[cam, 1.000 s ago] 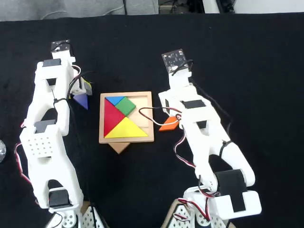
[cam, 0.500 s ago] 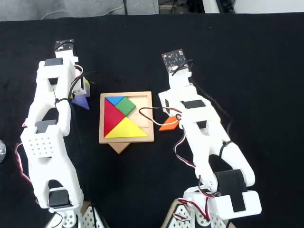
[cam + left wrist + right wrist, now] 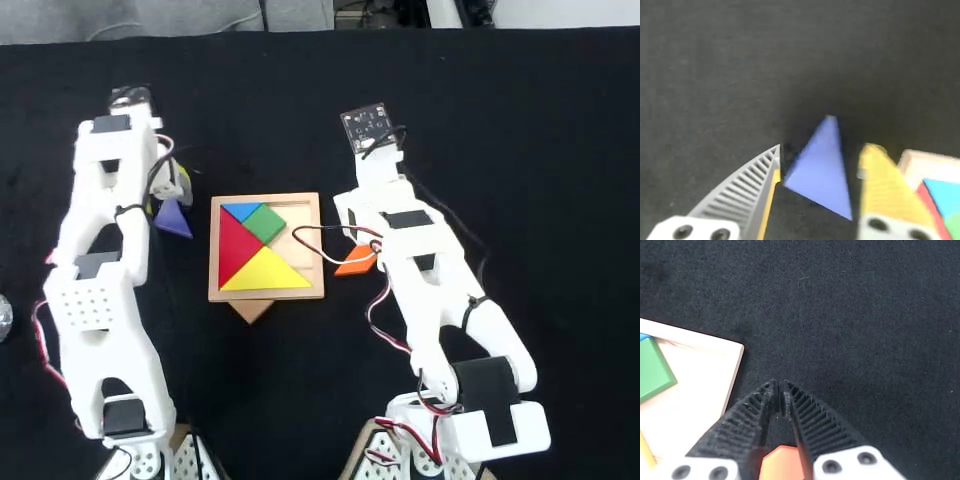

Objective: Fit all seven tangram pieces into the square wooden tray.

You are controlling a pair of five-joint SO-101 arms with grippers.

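The square wooden tray (image 3: 266, 297) lies between the arms and holds a blue triangle (image 3: 239, 211), a green square (image 3: 264, 222), a red triangle (image 3: 232, 250) and a yellow triangle (image 3: 264, 271). Its right part is bare wood. My left gripper (image 3: 817, 175) is part open around a purple triangle (image 3: 821, 165), just left of the tray (image 3: 920, 162); the high view shows that triangle (image 3: 173, 219) lying flat. My right gripper (image 3: 779, 389) is shut on nothing, beside the tray's far right corner (image 3: 735, 352). An orange piece (image 3: 782, 464) lies under its fingers, right of the tray (image 3: 356, 264).
A wood-coloured triangle (image 3: 251, 310) lies on the black cloth against the tray's near edge. A white cable (image 3: 308, 240) from the right arm loops over the tray's bare part. A shiny object (image 3: 3, 318) sits at the far left edge.
The left arm's wrist has shifted slightly, and the purple triangle has turned, moving a little toward the tray. The right arm has not moved.
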